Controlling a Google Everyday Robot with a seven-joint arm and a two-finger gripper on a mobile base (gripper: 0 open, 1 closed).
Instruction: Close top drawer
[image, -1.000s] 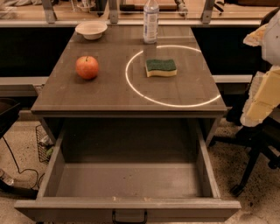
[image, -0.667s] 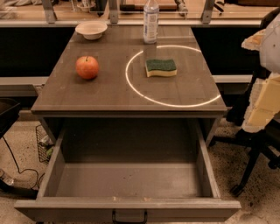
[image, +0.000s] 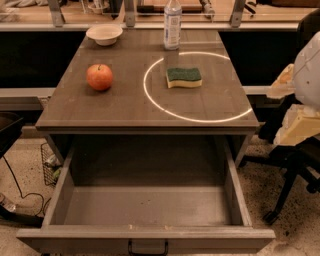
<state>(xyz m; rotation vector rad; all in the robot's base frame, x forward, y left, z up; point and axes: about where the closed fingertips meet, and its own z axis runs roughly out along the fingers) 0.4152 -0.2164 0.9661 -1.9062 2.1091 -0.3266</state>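
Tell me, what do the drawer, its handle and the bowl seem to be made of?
The drawer looks like wood, matt grey-brown: faint grain shows. Its handle looks like dark metal, thin and curved. The bowl may be ceramic or paper; its pale matt surface leaves this open. The gripper is at the right edge, away from the drawer.

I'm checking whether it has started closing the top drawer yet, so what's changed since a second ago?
Only the robot arm at the right edge has shifted slightly. The pincer is in view and nothing was taken hold of or let go. The top drawer is pulled out as far as before. The apple, sponge, bowl and bottle stayed put.
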